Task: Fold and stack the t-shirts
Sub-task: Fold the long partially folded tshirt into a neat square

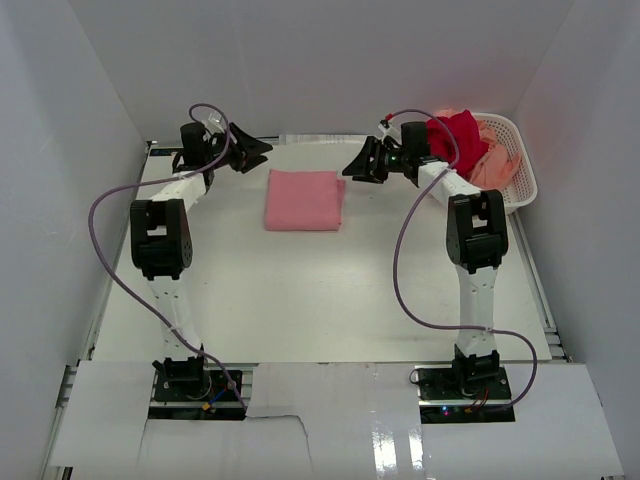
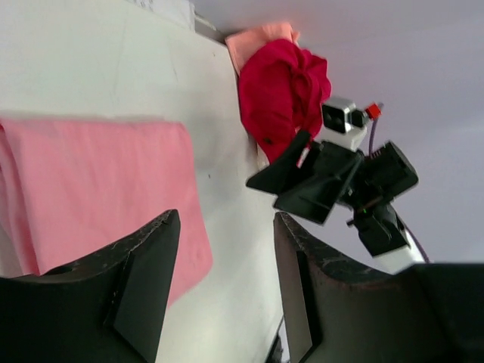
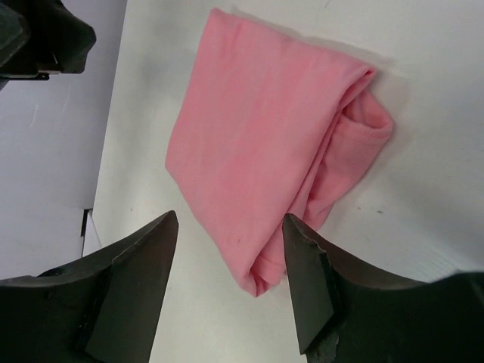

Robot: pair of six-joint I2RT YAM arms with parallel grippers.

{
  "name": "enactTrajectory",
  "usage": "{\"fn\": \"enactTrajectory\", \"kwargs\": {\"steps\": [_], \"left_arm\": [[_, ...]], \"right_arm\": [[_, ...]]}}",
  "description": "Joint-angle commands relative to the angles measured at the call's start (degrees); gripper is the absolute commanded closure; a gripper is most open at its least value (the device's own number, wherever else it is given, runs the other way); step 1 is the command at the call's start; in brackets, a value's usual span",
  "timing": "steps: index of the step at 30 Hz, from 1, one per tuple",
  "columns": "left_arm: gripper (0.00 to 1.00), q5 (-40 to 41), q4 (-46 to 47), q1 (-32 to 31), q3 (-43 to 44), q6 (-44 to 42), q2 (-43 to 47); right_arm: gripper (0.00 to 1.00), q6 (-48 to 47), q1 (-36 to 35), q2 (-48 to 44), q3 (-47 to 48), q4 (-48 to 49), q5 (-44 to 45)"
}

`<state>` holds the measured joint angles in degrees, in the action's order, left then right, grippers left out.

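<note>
Now, item by item.

- **Pink shirt** (image 1: 305,199): folded flat near the far edge of the table (image 1: 300,300), at its middle. Its longer side runs left to right.
- **Left gripper** (image 1: 258,150): jaws spread, holding nothing, just off the shirt's far left corner.
- **Right gripper** (image 1: 355,165): jaws spread, empty, just off the shirt's far right corner.
- **Basket** (image 1: 527,185): at the table's far right corner, beyond your right gripper. It holds the red shirt (image 1: 458,135) heaped at its left end and the peach shirt (image 1: 495,160) beside it, both crumpled.
- **Judgement:** both grippers are closing beside the pink one, so your next pick is likely the pink shirt. It lies between your right gripper and the left, so both arms are near.
</note>
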<state>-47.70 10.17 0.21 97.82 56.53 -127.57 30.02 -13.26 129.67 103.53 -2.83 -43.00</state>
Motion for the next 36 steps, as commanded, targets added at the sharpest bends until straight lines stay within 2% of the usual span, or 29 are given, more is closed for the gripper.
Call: {"fn": "enactTrajectory", "kwargs": {"steps": [1,4,7,9,10,12,17,23,28,36], "left_arm": [[0.37,-3.71,1.95,-0.38,-8.66,-5.11,10.05],[0.38,-7.21,2.22,-0.91,-12.38,-6.35,10.76],[0.39,-12.74,2.31,-2.4,-11.43,-5.91,7.44],[0.39,-14.69,2.39,-3.45,-10.55,-5.38,5.41],[0.4,-15.92,2.39,-4.5,-9.85,-4.95,3.66],[0.4,-16.45,2.39,-5.65,-9.05,-4.85,1.81],[0.42,-17.25,2.39,-8.38,-6.77,-3.02,-4.95],[0.43,-17.77,2.48,-10.66,-6.15,-2.57,-8.05],[0.43,-17.86,2.48,-11.11,-7.91,-3.01,-7.87],[0.45,-17.07,-0.15,-11.11,-9.23,-3.88,-6.91]], "right_arm": [[0.36,-0.93,-1.51,-3.37,-2.27,2.12,-2.96],[0.4,1.09,-2.65,-1.7,-1.66,3.96,-4.8],[0.48,3.29,-3.7,0.49,-0.08,4.76,-6.57],[0.69,4.52,-4.67,1.9,0.36,5.29,-7.62],[0.83,4.87,-5.2,2.34,0.71,5.47,-7.97],[0.92,5.57,-5.64,3.66,0.8,4.77,-8.24],[0.92,4.34,-7.3,6.12,0.37,-0.16,-7.53],[0.92,3.12,-7.92,7.97,-2.79,-4.1,-8.5],[0.92,-3.55,-7.84,10.16,-0.79,-18.59,0.01],[0.92,-4.62,-7.75,10.34,0.44,-22.13,4.68]]}}
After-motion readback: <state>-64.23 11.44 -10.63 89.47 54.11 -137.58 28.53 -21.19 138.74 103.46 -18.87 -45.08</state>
